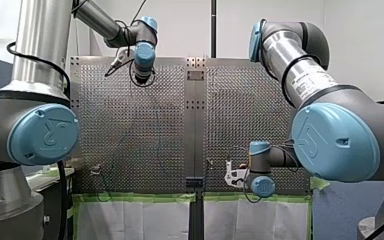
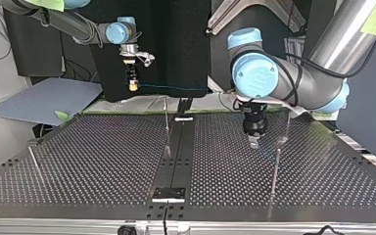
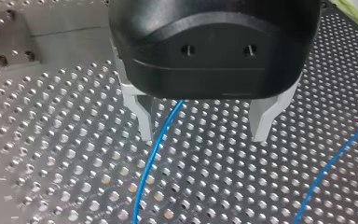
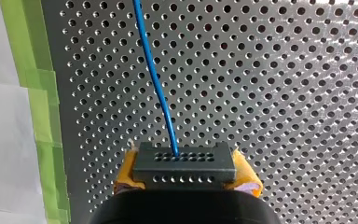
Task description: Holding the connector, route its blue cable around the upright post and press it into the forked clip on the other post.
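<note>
My right hand (image 4: 185,173) is clamping its yellow pads (image 4: 247,178) on the dark grey rectangular connector (image 4: 184,163). It is holding it raised over the perforated metal table (image 4: 284,70), with the thin blue cable (image 4: 154,79) trailing away. My left hand (image 3: 204,123) is hanging wide open and gripping nothing, the cable passing between its fingers (image 3: 144,121) (close to one of them). As I judge it, loose slack risks snagging on a thin metal post (image 2: 166,122), or slipping outside those open fingers.
</note>
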### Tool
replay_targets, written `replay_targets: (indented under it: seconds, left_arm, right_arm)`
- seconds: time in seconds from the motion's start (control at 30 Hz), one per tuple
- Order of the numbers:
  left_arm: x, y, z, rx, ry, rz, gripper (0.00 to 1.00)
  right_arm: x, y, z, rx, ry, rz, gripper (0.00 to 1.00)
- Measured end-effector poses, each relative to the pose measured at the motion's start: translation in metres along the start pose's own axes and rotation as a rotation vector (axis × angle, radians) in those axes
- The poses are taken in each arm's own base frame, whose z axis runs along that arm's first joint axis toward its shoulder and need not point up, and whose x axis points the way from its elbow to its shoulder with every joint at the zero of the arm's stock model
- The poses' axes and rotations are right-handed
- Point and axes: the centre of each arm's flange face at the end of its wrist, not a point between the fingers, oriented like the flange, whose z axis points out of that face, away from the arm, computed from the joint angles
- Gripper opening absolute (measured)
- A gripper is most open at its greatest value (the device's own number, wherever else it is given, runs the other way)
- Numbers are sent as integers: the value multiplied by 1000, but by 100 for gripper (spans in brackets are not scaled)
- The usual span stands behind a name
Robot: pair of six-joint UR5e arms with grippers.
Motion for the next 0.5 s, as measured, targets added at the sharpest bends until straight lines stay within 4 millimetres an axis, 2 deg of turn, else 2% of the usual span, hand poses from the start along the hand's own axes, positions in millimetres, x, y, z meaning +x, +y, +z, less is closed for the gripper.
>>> replay_targets:
  seconds: [0.5]
  left_arm:
    - [-2,6,9,-13,-21,-5,100]
  right_arm:
    - [-1,3,1,-6,0,0,0]
